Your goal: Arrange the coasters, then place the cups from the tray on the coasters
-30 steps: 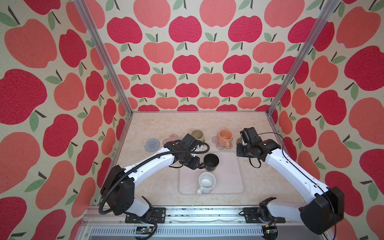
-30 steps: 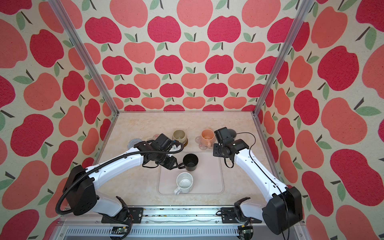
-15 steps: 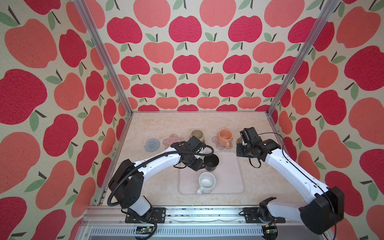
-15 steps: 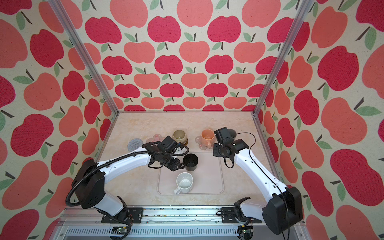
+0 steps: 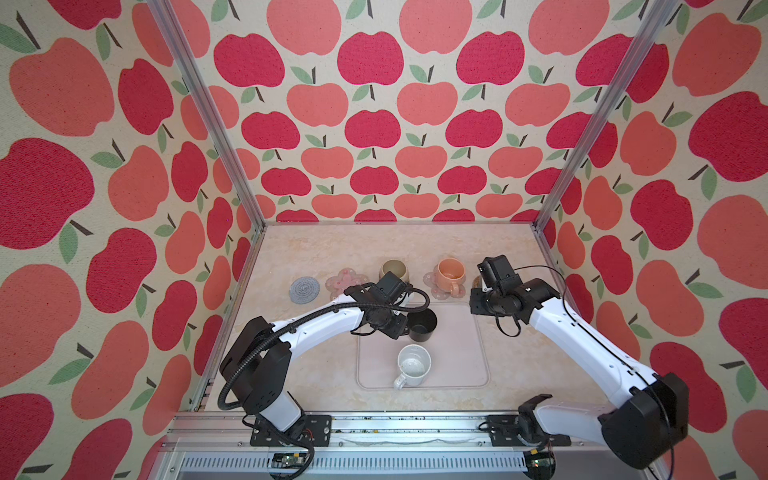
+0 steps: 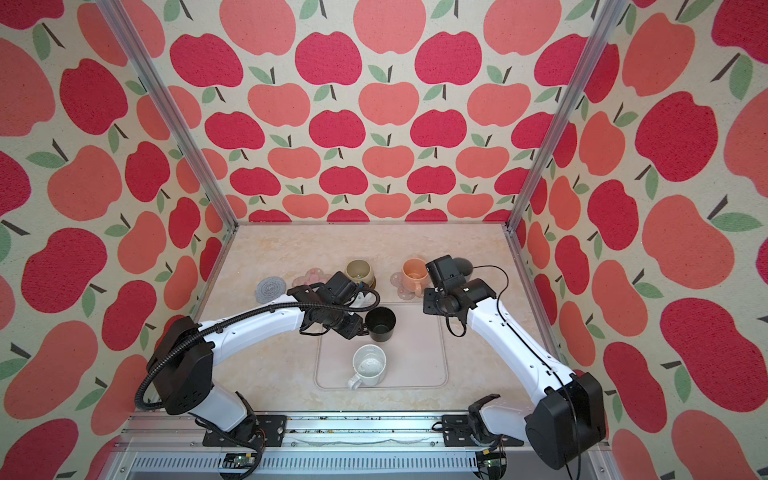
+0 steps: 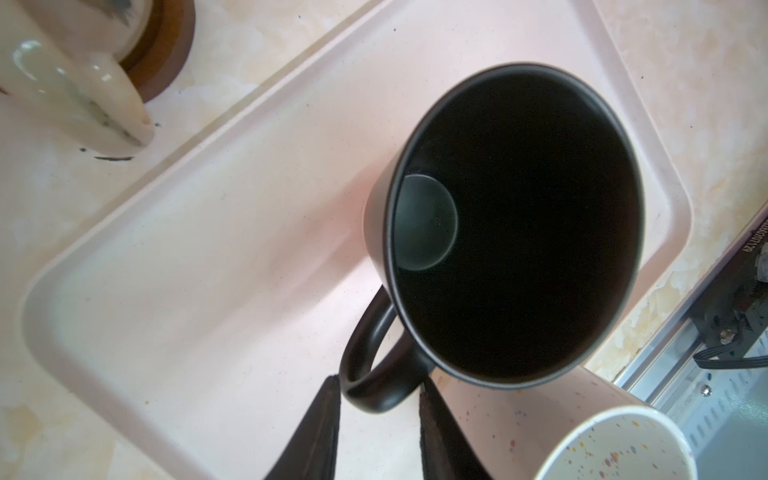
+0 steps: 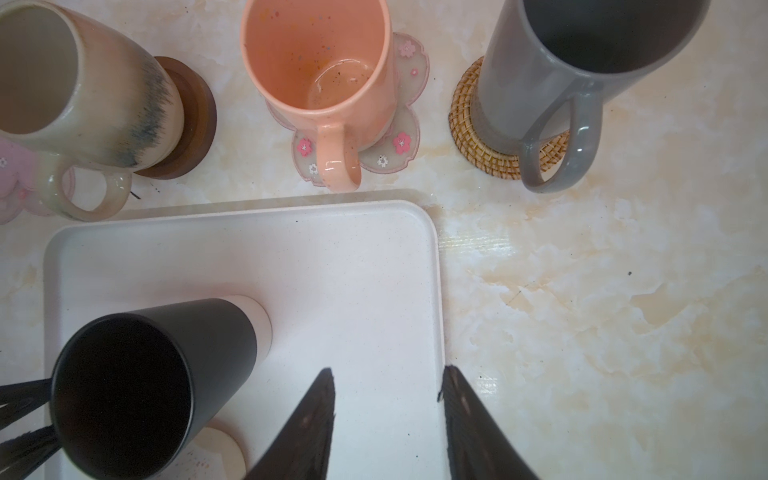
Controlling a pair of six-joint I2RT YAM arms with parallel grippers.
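Left wrist view shows the left claw at the black mug, its fingers slightly apart, one on each side of the handle. Whether they already pinch it cannot be told. A second ago this claw sat short of the handle, so the arm has closed in while the mug has stayed upright on the tray, near its far edge. The right claw has not moved and hangs parted and empty over the tray's far right corner. The cream mug, peach mug and grey mug already stand on coasters beyond the tray. The white mug waits on the tray. The grey crocheted coaster and a pink flower coaster lie bare beyond its far left corner, so this pick-up likely serves one of them.
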